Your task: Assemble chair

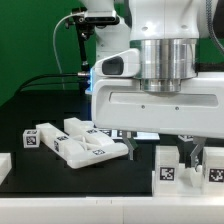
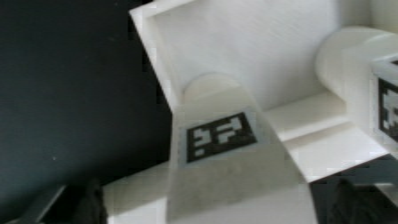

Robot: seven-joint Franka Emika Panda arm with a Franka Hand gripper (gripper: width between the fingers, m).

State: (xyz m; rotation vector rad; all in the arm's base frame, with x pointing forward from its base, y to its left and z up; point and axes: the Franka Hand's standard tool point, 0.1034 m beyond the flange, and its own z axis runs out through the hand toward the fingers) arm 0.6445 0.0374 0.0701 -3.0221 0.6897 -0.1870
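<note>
Several white chair parts with black-and-white tags lie on the black table. A heap of panels [image 1: 78, 141] is at the exterior view's left, and two upright blocks [image 1: 166, 171] stand at its right front. My gripper [image 1: 160, 148] hangs low over the table just right of the heap, its dark fingers [image 1: 129, 143] wide apart. In the wrist view a white chair part with a tag [image 2: 221, 136] fills the frame. It runs down between the two fingertips [image 2: 64, 206] of my gripper [image 2: 214, 212], with a dark gap on each side. The gripper is open.
A small tagged white piece [image 1: 3, 166] sits at the exterior view's left edge. Another tagged block [image 1: 212, 170] stands at the right edge. A stand with cables [image 1: 82, 40] rises behind the table. A second tagged part [image 2: 377, 95] shows at the wrist view's edge.
</note>
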